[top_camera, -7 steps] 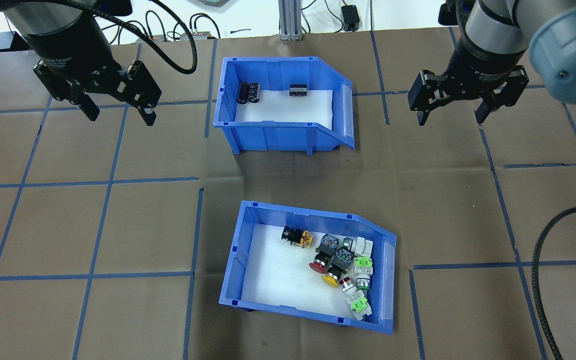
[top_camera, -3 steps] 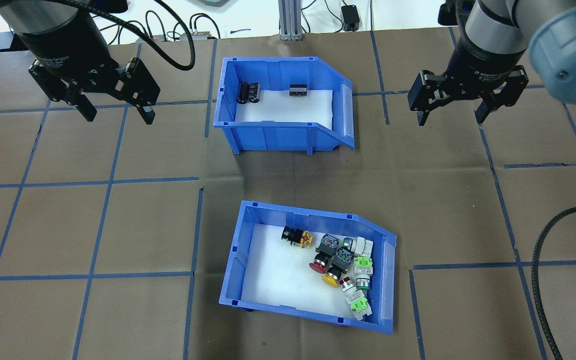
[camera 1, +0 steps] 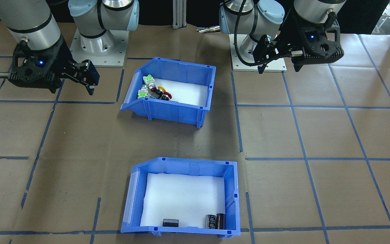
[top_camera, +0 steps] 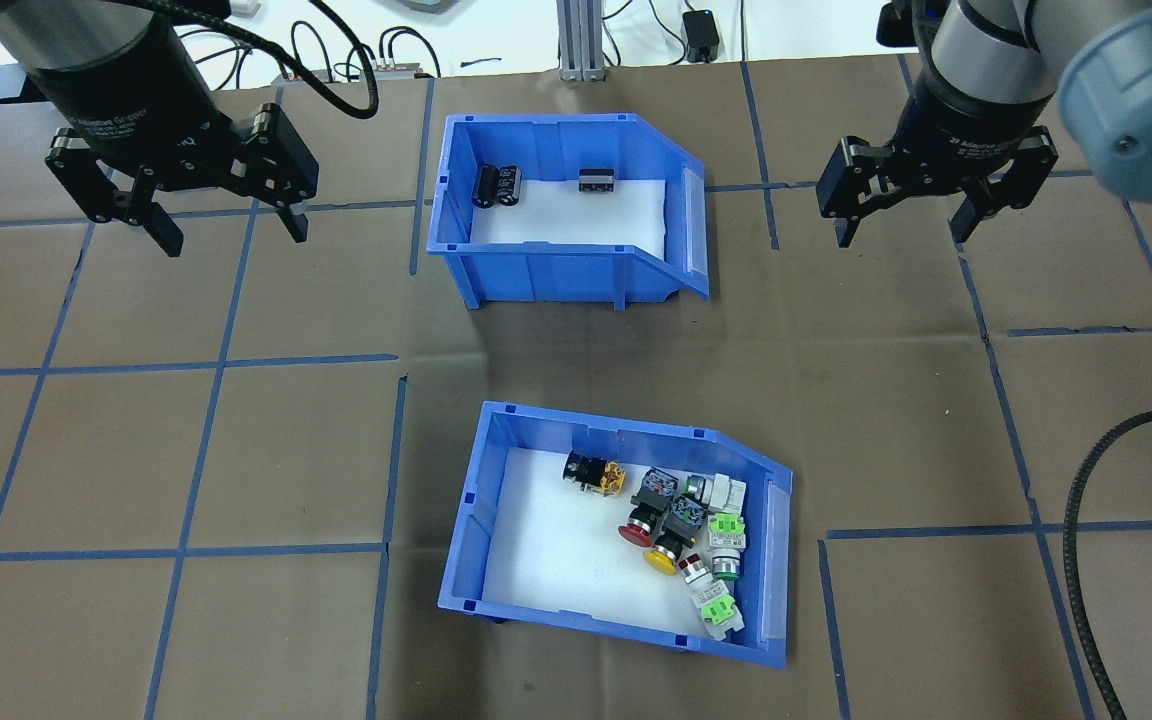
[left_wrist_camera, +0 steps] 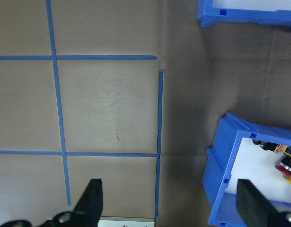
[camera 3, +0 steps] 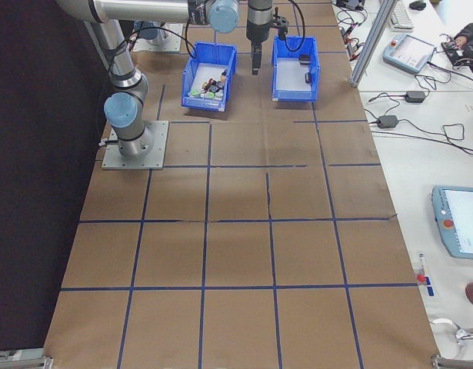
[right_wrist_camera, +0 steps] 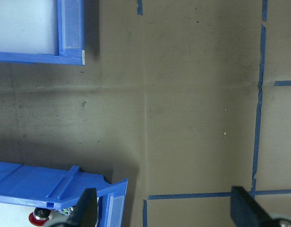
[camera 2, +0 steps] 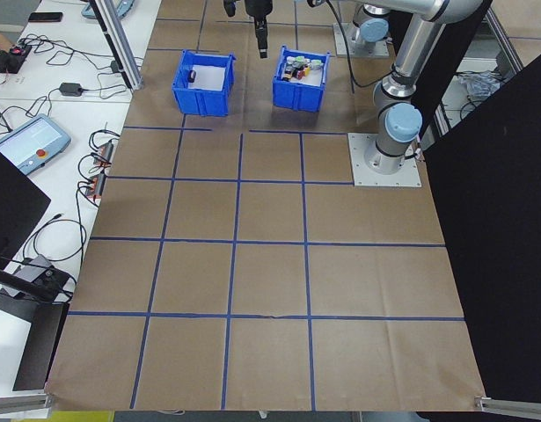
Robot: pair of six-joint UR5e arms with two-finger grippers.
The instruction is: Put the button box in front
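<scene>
brown paper w/ blue tape grid covers the table [top_camera: 236, 440]; nothing lies between either gripper and the bins. left gripper [top_camera: 226, 225] hangs wide open, holding nothing, over bare paper; right gripper [top_camera: 904, 228] same, wide open and empty. the other bin [top_camera: 556, 265] sits between the two grippers, level w/ them. button box [top_camera: 496, 520] is well apart from both, nearer the robot base, its sloped open end toward the right gripper's side.

front view shows the button box close to the arm bases, the other bin toward the operators' edge. left wrist cam catches only a corner of the button box past its right-hand finger; right wrist cam shows its sloped end at the lower left and the other bin's lip at top left.

button box: white foam, buttons [top_camera: 681, 535] (red, yellow, green, grey) bunched at the sloped end. other bin: white foam, dark cylinders [top_camera: 496, 186] and a small black part [top_camera: 596, 181] along the far wall.
</scene>
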